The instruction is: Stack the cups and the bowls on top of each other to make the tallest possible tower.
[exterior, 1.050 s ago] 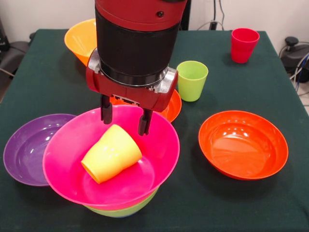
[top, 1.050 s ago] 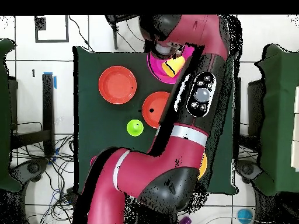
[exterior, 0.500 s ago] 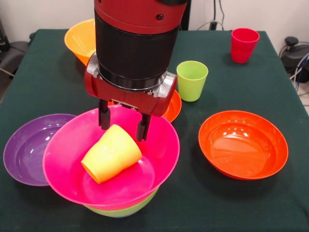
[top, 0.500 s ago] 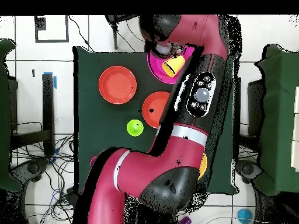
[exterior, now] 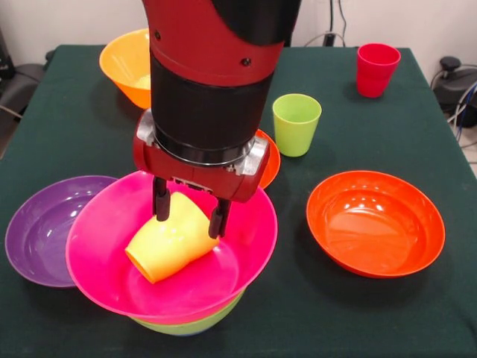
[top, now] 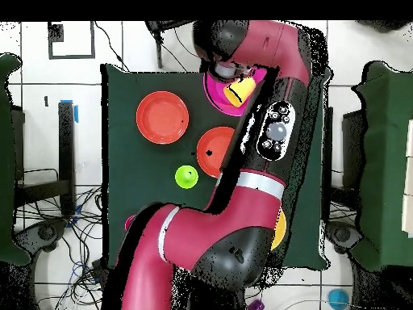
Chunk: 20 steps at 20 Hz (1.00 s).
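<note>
Arm vertical at frame centre, gripper (exterior: 188,217) jaws wide, straddling tipped yellow cup (exterior: 170,239) in magenta bowl (exterior: 246,253)

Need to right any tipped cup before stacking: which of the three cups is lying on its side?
The yellow cup, tipped over inside the magenta bowl. The green cup and red cup stand upright on the table.

Glossy red arm (exterior: 216,37) with a broad black cylindrical band below it, a small dark screw in the red shell. Silver ring over a red wrist block — two slim black fingers (exterior: 160,209) beneath. From overhead, a black panel of round grey buttons (top: 274,133) on black casing — pale band lower down.
</note>
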{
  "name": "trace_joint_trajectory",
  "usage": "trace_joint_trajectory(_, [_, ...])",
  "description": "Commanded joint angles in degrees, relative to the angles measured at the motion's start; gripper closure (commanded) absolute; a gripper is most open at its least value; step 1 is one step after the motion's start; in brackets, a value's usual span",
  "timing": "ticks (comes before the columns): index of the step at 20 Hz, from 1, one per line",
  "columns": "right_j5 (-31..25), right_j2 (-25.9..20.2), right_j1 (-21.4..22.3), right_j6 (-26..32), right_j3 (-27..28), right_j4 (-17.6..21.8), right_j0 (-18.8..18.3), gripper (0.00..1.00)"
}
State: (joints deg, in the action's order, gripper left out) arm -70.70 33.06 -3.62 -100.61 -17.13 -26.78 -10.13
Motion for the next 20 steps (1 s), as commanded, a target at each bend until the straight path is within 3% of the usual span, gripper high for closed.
trace_joint_trajectory(1, [1.97,-6.13,-2.54,17.02,-1.49,4.93,-0.35,0.00])
trace_joint_trajectory(10, [1.46,-6.80,-2.17,18.40,-1.81,5.48,-0.41,0.00])
trace_joint_trajectory(20, [-3.93,-8.58,0.92,23.39,-3.59,5.79,-1.23,0.00])
